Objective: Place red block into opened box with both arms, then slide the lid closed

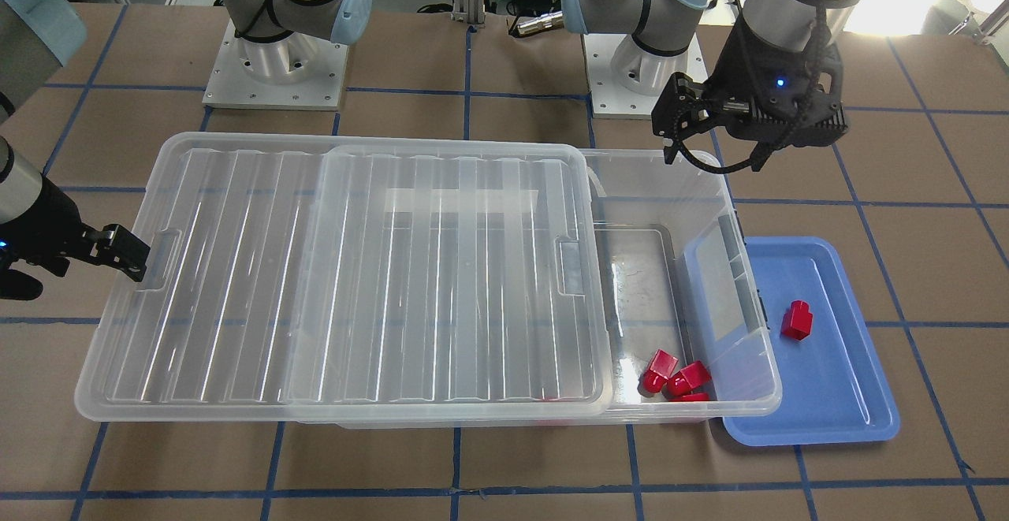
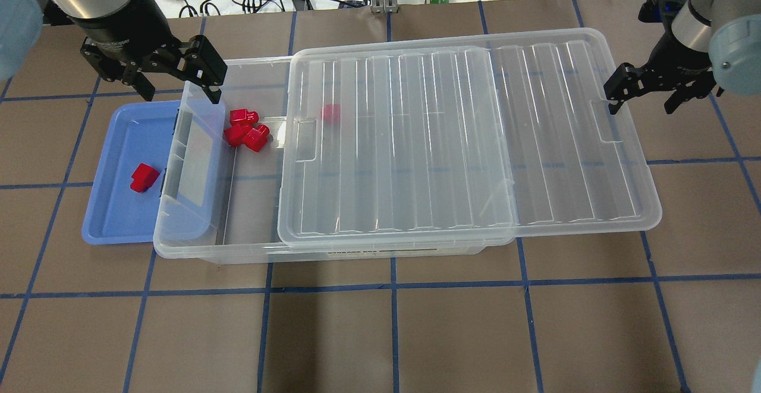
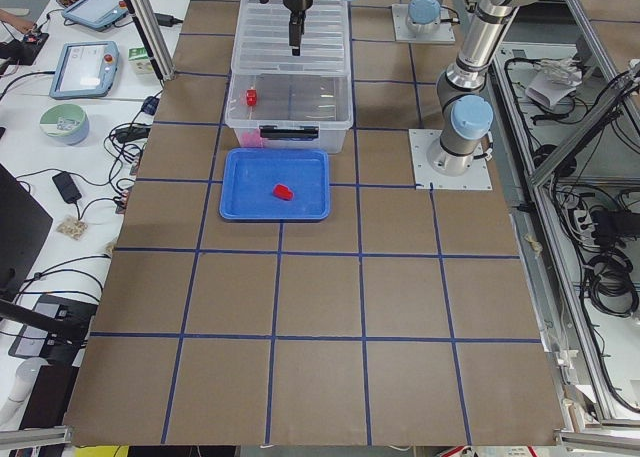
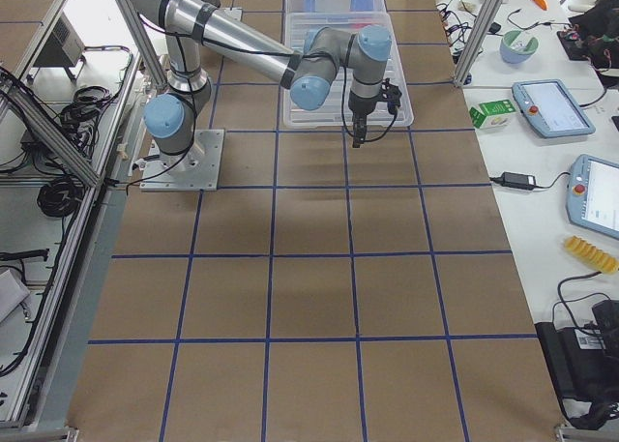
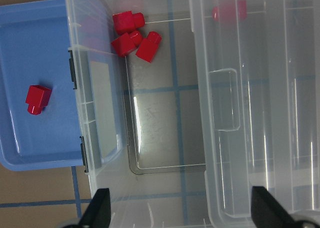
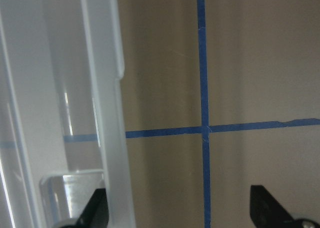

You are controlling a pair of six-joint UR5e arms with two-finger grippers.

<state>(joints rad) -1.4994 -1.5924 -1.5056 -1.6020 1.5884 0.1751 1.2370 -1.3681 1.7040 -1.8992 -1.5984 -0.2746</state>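
Underneath, brown tabletop (image 2: 333,333) gridded with blue tape. On it, clear round-cornered box (image 2: 196,250), mostly covered by ribbed translucent lid (image 2: 452,143) overhanging toward the right arm. Against the open end, shallow blue tray (image 2: 113,226) holding glossy red block (image 2: 144,177), stub clearest from the left wrist. In the box's corner, three more red blocks (image 2: 247,130); fourth red block (image 2: 330,113) blurred under the lid. Left hand (image 2: 178,87) spread above the box rim. Right hand (image 2: 645,96) spread at the lid's handle recess.
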